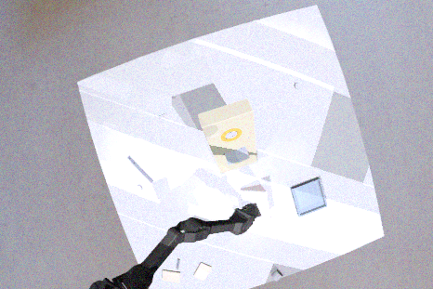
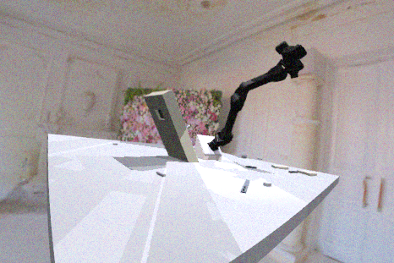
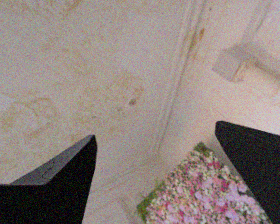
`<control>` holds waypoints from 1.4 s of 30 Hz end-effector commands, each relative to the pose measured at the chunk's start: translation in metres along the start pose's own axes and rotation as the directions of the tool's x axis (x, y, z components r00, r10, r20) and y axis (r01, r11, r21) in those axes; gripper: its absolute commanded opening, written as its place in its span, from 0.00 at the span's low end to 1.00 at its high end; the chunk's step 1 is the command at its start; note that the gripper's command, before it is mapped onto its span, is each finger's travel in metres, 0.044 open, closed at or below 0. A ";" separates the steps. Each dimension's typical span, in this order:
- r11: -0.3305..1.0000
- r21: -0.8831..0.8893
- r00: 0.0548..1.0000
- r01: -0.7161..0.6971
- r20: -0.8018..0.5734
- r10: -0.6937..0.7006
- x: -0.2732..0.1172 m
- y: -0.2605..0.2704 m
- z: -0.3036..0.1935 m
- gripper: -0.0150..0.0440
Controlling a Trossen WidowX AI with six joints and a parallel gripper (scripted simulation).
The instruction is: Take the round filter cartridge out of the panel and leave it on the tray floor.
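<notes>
Cartridge (image 1: 231, 135) still seated in the cream service panel (image 1: 242, 117), near the middle of the desk (image 1: 139, 98); from the top view it reads as a round disc with a yellow ring, flush with the tilted panel face. Slots too small to make out. Exterior view shows the panel as a leaning slab, cartridge face turned away from that camera.

Gripper (image 3: 156, 150) is spread wide with nothing between the fingers; the wrist view looks up at ceiling and a flower wall, so it is pointed away from the work. Arm raised high over the desk's near edge, well apart from the panel, touching nothing.

Handling guess: rigid, light, probably smooth plastic. Flush seating means no rim to pinch, so the two slots are the only purchase; one fingertip in each, then pull straight out along the panel's normal. Likely snug fit, may bind if pulled crooked. Round body could roll once released.

Tray (image 1: 308, 196), small square with a dark rim, sits toward the right edge.
</notes>
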State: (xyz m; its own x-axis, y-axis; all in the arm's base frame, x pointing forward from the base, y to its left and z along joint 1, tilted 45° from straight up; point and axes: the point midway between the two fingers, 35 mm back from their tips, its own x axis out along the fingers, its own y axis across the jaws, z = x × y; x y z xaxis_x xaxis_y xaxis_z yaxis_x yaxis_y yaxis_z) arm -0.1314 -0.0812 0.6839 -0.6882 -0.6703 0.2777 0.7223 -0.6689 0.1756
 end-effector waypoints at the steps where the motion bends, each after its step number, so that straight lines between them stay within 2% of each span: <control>1: 1.000 -0.004 1.000 0.006 0.001 -0.006 0.000 -0.001 0.000 0.89; 11: 0.920 -0.225 0.947 0.320 0.064 -0.313 -0.024 -0.076 0.006 0.44; 12: 0.902 -0.248 0.935 0.353 0.072 -0.346 -0.028 -0.084 0.007 0.43; 19: 0.730 -0.390 0.818 0.562 0.132 -0.560 -0.070 -0.133 0.014 0.43; 24: 0.593 -0.461 0.722 0.660 0.171 -0.671 -0.103 -0.156 0.018 0.43; 33: 0.347 -0.550 0.537 0.760 0.231 -0.811 -0.164 -0.181 0.022 0.43; 42: 0.073 -0.606 0.303 0.792 0.286 -0.909 -0.238 -0.189 0.023 0.43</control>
State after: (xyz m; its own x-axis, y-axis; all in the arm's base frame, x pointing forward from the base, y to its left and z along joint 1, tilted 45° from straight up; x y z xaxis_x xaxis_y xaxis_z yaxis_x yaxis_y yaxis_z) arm -0.1195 0.1937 0.6148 -0.8838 0.4200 0.2059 -0.4662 -0.8266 -0.3151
